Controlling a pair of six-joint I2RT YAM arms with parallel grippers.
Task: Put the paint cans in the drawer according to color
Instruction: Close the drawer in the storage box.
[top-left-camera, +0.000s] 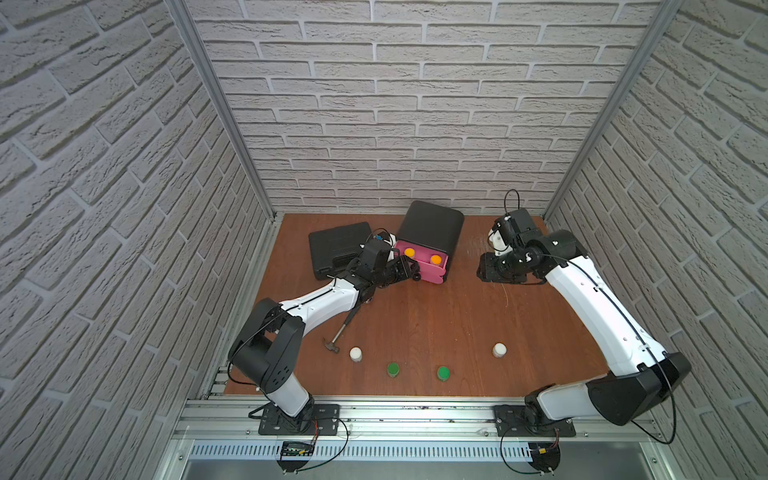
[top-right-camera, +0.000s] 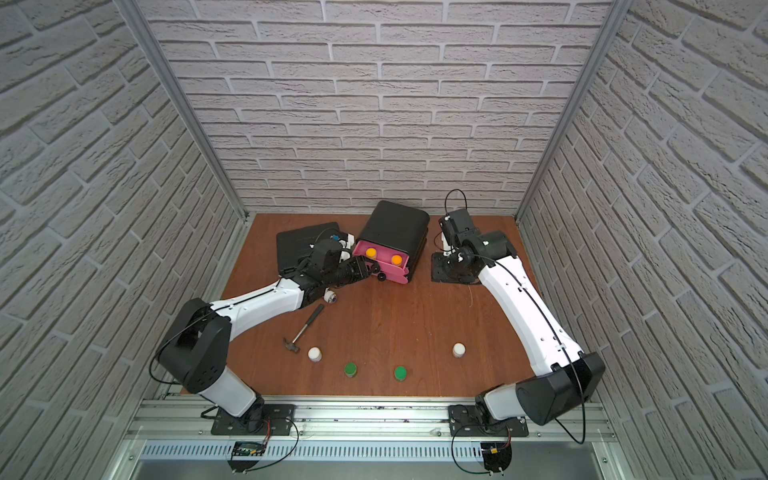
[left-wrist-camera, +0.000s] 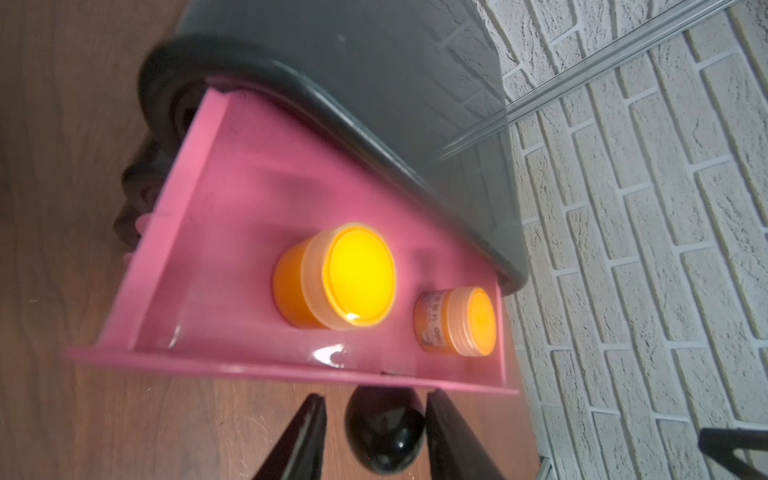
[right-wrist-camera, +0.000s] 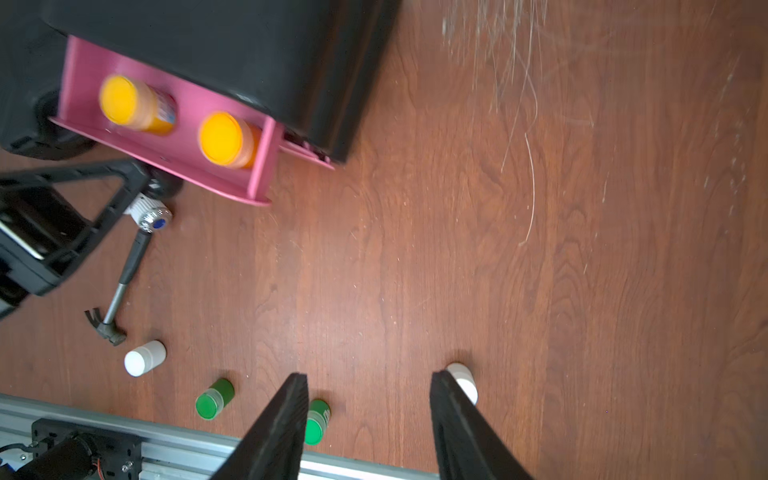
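Left fingers (left-wrist-camera: 301, 440) straddle the black knob (left-wrist-camera: 384, 436) on the front of the pink drawer (left-wrist-camera: 232, 208). They're partly open: there's a thin gap on one side and the other side is about touching. No firm clamp visible.

The drawer is pulled out of the black cabinet (top-left-camera: 432, 224). One orange paint can (left-wrist-camera: 345, 278) and a second orange paint can (left-wrist-camera: 461, 322) stand inside it, apart from each other.

Right fingers (right-wrist-camera: 282, 424) are partly open with nothing between them. They hang above bare worktop (top-left-camera: 415, 324), beside the cabinet and clear of it.

Four cans stand upright in a row along the near edge of the worktop:
- white paint can (top-left-camera: 355, 353)
- green paint can (top-left-camera: 393, 368)
- second green paint can (top-left-camera: 443, 372)
- second white paint can (top-left-camera: 499, 349)

Hammer (top-left-camera: 340, 332) head lies just beside the first white one.
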